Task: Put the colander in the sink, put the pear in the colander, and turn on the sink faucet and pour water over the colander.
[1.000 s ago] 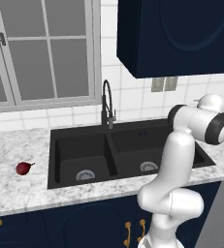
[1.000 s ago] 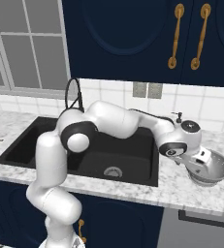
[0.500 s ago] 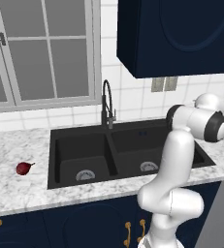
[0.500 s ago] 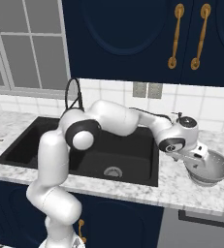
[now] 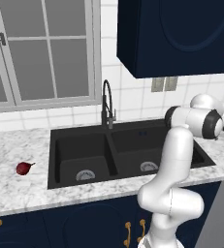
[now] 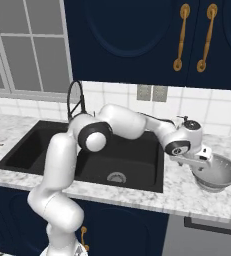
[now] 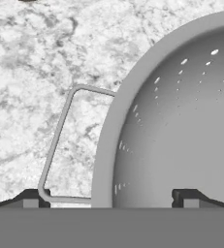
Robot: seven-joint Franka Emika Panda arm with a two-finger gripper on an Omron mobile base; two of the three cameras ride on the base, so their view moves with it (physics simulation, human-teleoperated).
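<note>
The colander (image 6: 223, 173), a pale perforated metal bowl, stands on the marbled counter to the right of the black sink (image 6: 34, 145). My gripper (image 6: 203, 163) is lowered onto the colander's left edge. In the hand view the colander (image 7: 181, 121) rim runs between the two fingertips, one by the wire handle (image 7: 55, 140) outside and one inside the bowl. The gripper (image 7: 111, 198) is open and not closed on the rim. The dark red pear (image 5: 23, 168) lies on the counter left of the sink (image 5: 74, 145). The black sink faucet (image 5: 106, 104) rises behind the divider; no water runs.
The white arm spans over the right basin (image 6: 132, 160). Dark blue cabinets (image 6: 137, 40) hang above the counter, with a window (image 5: 40, 48) behind the left basin. The counter's front edge (image 6: 197, 207) runs close below the colander.
The hand has edged a little to the left at the colander's left rim. Its jaws stay wide. The colander and pear have not moved.
</note>
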